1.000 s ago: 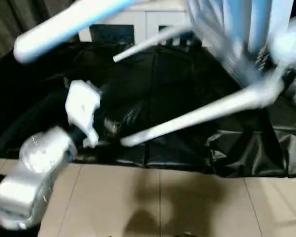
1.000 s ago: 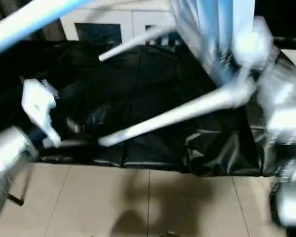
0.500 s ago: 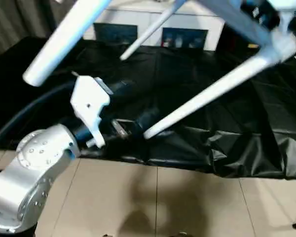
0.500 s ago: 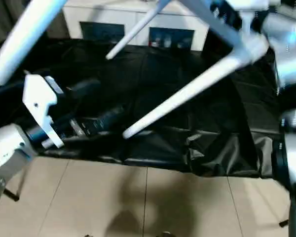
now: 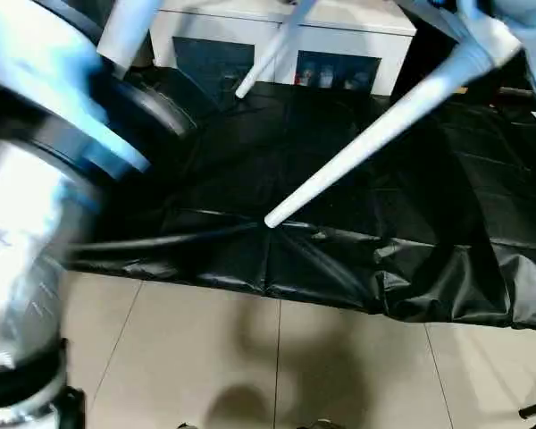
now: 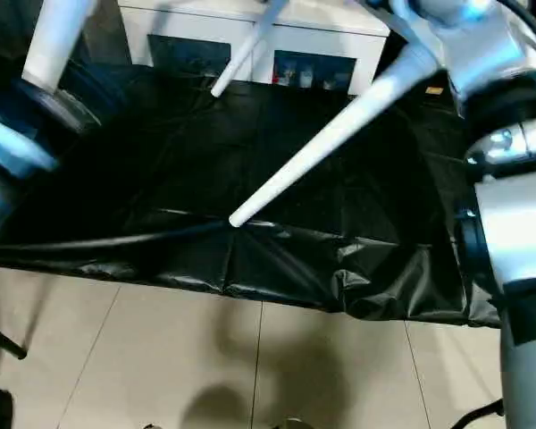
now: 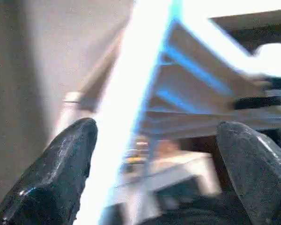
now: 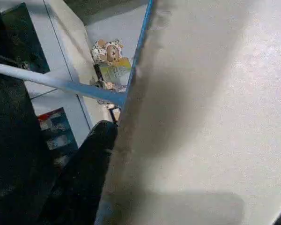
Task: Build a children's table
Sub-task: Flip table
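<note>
The children's table hangs in the air, tilted, with its white legs pointing down toward me. One leg (image 5: 375, 134) slants from the upper right to a tip above the black sheet. A second leg (image 6: 58, 36) crosses the top left and a third leg (image 5: 268, 54) shows further back. My right gripper (image 8: 117, 136) is shut on the edge of the white tabletop (image 8: 215, 103), one black finger (image 8: 84, 178) lying against it. My left gripper (image 7: 159, 129) is open, its fingers (image 7: 61, 178) wide apart, with a leg (image 7: 126, 117) and the ribbed underside (image 7: 192, 93) beyond them. My left arm (image 5: 36, 206) is raised at the left.
A black sheet (image 5: 339, 259) covers the low work surface, its front edge hanging over a tiled floor (image 5: 250, 357). Behind it stands a white cabinet (image 5: 339, 36) with glass doors. My silver right arm (image 6: 509, 206) rises along the right side.
My left arm has swung up from over the black sheet and now stands close to the camera at the left. The table has risen toward the top right. The view has also shifted.
</note>
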